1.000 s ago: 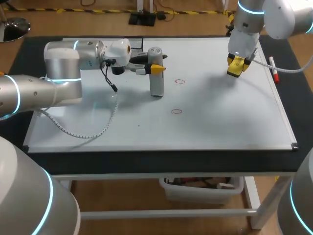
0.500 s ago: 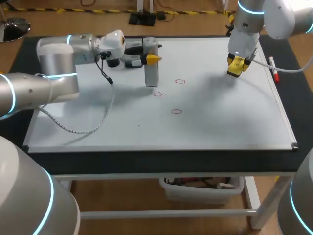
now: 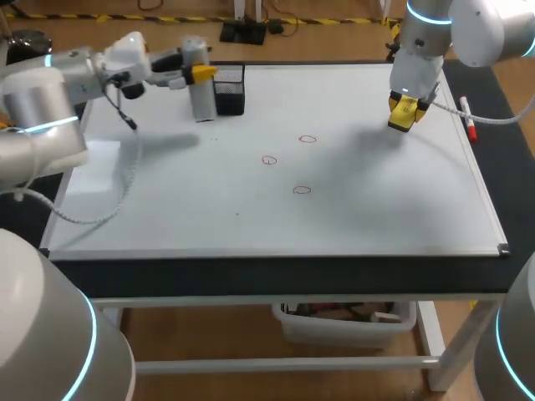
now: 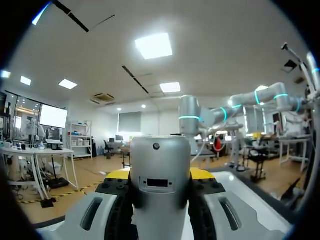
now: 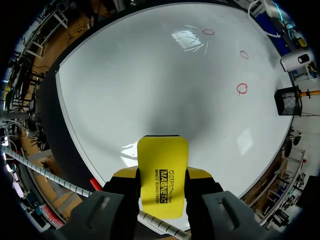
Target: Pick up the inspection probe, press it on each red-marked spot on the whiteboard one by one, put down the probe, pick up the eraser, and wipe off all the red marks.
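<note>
White board (image 3: 376, 209) (glossy) carries three red rings (image 3: 268, 159).

My left gripper (image 3: 197, 73) w/ the probe (image 3: 200, 102) has lifted off the board & swung over to the holder (image 3: 229, 92). Probe's now upright just beside it, on the side away from the marks. 1 s ago it stood well clear of the holder, on a red mark (image 3: 268, 159), which is now uncovered.

The whiteboard (image 3: 251, 217) is brightly and evenly lit from overhead. Soft grey shadows are cast on it beneath the left arm (image 3: 50, 109) and right arm (image 3: 468, 25). Pale glare is reflected in the right wrist view.
</note>
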Action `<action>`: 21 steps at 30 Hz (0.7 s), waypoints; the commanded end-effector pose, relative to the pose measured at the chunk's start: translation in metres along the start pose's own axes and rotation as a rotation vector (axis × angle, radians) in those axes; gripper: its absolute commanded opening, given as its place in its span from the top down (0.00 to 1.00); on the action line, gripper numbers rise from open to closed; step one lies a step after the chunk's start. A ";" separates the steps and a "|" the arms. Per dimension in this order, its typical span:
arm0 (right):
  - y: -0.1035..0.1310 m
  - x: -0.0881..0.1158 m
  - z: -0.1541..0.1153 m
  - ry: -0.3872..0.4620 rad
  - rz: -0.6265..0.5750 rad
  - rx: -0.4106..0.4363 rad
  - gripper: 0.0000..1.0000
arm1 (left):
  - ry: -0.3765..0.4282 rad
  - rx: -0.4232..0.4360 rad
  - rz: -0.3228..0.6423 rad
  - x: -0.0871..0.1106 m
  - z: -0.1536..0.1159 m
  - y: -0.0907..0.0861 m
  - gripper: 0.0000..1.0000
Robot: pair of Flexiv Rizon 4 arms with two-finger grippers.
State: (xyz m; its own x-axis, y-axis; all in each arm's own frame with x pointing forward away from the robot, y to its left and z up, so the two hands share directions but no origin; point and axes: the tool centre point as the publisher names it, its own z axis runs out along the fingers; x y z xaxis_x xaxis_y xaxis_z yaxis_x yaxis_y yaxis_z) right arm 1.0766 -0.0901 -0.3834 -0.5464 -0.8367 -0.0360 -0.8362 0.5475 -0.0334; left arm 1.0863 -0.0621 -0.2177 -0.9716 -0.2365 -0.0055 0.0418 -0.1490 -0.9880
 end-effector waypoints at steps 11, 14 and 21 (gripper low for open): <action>-0.001 0.000 -0.001 0.004 -0.002 0.002 1.00 | -0.212 -0.030 -0.006 -0.030 -0.111 -0.012 1.00; -0.001 0.000 -0.001 0.004 -0.002 0.002 1.00 | -0.230 -0.033 -0.010 -0.035 -0.124 -0.010 1.00; -0.001 0.000 -0.001 0.004 -0.002 0.002 1.00 | -0.263 -0.036 -0.009 -0.043 -0.144 -0.012 1.00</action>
State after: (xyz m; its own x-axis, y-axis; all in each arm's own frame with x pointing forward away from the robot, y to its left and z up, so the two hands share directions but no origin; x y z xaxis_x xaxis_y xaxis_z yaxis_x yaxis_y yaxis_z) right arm 1.0766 -0.0901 -0.3834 -0.5464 -0.8368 -0.0360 -0.8362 0.5474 -0.0334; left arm 1.0966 0.0835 -0.2296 -0.8801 -0.4729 0.0415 0.0172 -0.1192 -0.9927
